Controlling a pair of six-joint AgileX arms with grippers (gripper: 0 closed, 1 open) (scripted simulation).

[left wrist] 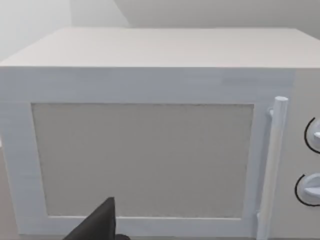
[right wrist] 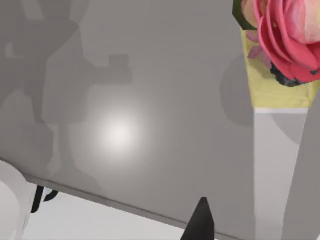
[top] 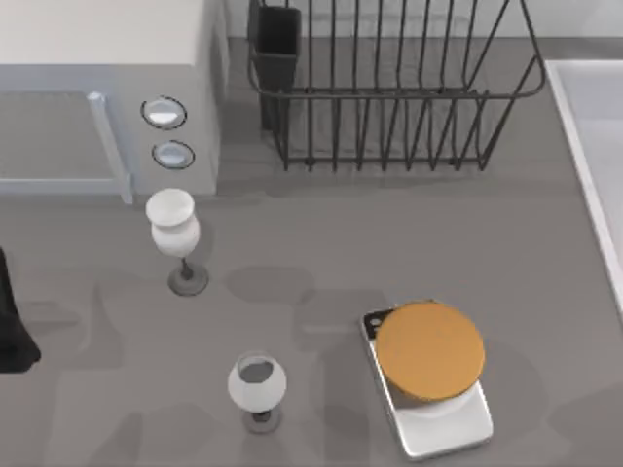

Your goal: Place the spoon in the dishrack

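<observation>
1. Dishrack (top: 389,97), top view: it stood at the far side of the surface (top: 292,253), well apart from the left arm (top: 12,331) at the left edge, with its black utensil cup (top: 277,49) at the corner nearest the microwave (top: 97,88). Its open top suited dropping cutlery in from above, I judged. Where the spoon lay I could not tell. Two stemmed glasses (top: 175,233) (top: 257,384) stood upright between that arm and a silver tray (top: 438,418) carrying an orange disc (top: 430,348); they would crowd any sweep across.
2. Left wrist view: the left claw (left wrist: 100,222) sat low, close in front of the microwave door (left wrist: 142,160), with the handle (left wrist: 272,165) and two dials (left wrist: 312,187) off to one side. It looked parked and touched nothing I could see. Whether it was apart or together I could not tell.
3. Right wrist view: the right claw (right wrist: 200,222) was over the grey countertop, near its edge, with a vase of pink flowers beyond it. It held nothing I could make out, and I could not tell whether it was parted. The task looked not yet started.
</observation>
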